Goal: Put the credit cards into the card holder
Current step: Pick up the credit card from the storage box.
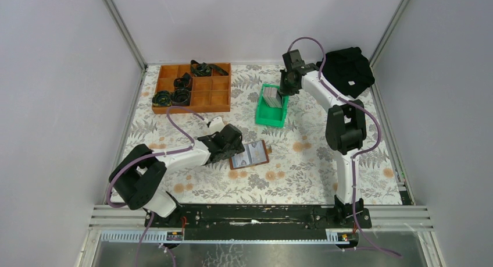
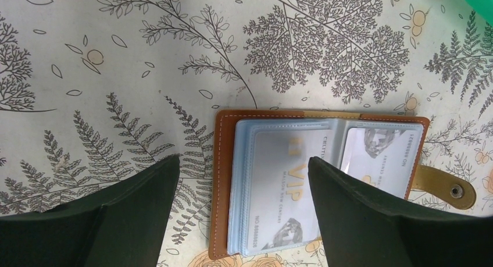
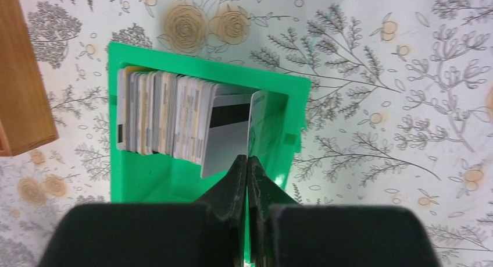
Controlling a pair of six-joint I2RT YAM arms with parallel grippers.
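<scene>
Credit card (image 3: 253,121) light, stiff, slick: right gripper (image 3: 247,160) pinches its upper edge edge-on; left gripper (image 2: 243,162) gapes wide.

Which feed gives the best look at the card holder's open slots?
Left wrist view: the card holder lies open below, a VIP card legible inside, between the open fingers of the left end effector. The top external view shows it small, beside the left arm. The right wrist view misses it.
</scene>
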